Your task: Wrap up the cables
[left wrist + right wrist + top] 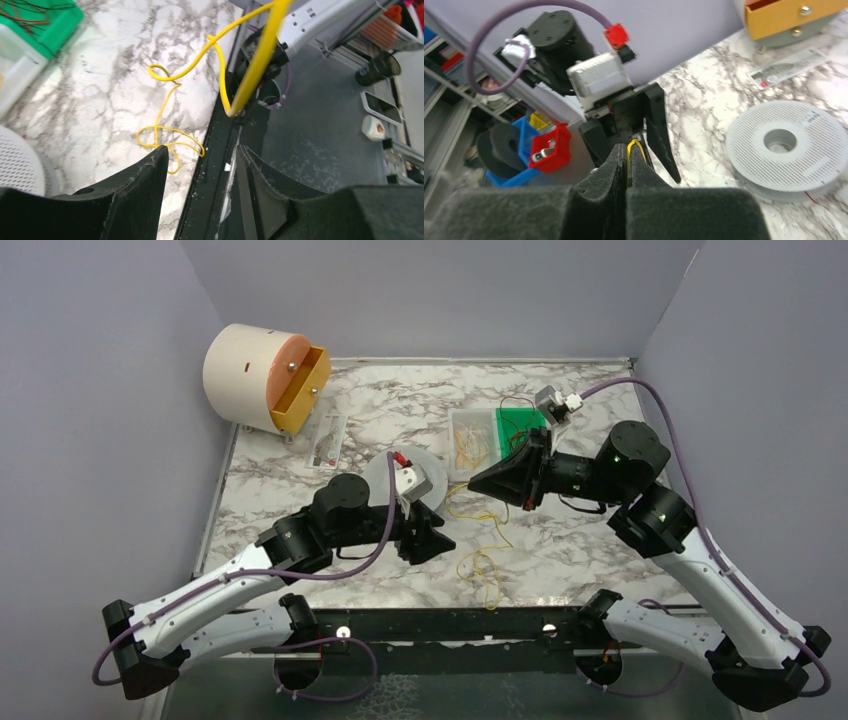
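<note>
A thin yellow cable (487, 562) lies looped on the marble table, and one end rises to my right gripper (478, 483). In the right wrist view my right gripper (628, 151) is shut on the yellow cable (635, 145), which shows as a small loop at the fingertips. My left gripper (438, 540) is open and empty, just left of the loops. In the left wrist view my left gripper (201, 152) hovers over the table, with the cable's loops (161, 131) beyond its left finger. More yellow wires fill a clear tray (470, 443). Dark red-brown wires (27, 12) lie in a green tray (523, 423).
A white perforated spool (388, 472) lies under the left wrist and also shows in the right wrist view (789, 145). A round drum with an open yellow drawer (298, 390) stands at the back left, with a small packet (328, 440) beside it. The black front rail (450, 625) borders the table.
</note>
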{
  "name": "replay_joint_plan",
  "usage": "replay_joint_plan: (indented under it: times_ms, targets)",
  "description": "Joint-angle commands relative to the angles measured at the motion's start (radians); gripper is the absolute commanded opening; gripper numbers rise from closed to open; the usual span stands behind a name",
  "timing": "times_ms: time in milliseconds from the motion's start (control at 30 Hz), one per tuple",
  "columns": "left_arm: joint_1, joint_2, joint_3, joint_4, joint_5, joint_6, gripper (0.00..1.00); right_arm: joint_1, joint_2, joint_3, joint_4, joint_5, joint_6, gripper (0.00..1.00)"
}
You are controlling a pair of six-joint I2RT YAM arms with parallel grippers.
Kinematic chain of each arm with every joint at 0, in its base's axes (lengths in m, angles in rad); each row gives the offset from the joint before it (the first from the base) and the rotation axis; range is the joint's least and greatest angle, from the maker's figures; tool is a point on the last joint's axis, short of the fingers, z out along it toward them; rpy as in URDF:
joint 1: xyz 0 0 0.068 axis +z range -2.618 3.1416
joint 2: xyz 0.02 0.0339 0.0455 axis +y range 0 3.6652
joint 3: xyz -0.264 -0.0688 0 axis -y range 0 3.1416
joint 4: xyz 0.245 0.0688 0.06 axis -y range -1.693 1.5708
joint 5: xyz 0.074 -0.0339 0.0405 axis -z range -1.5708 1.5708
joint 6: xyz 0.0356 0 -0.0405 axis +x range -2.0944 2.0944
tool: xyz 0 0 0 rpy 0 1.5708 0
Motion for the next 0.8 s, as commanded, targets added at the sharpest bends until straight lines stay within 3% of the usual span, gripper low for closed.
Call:
replay_joint_plan:
  times_ms: [0, 300, 533, 767]
  targets:
    - [-0.004, -0.042, 0.044, -0.046, -0.158, 0.025, 0.58, 0.002, -0.028, -0.016, -0.063, 0.164, -0.019, 0.01]
    - [-0.004, -0.110, 0.032, 0.022, -0.176, -0.001, 0.63, 0.002, -0.053, -0.088, -0.013, 0.255, 0.033, 0.01]
    - [-0.004, -0.188, -0.096, 0.288, -0.112, -0.083, 0.69, 0.002, -0.069, -0.195, 0.143, 0.141, 0.129, 0.01]
    - [-0.005, -0.160, -0.122, 0.354, -0.119, -0.093, 0.70, 0.002, -0.075, -0.221, 0.252, -0.030, 0.204, 0.01]
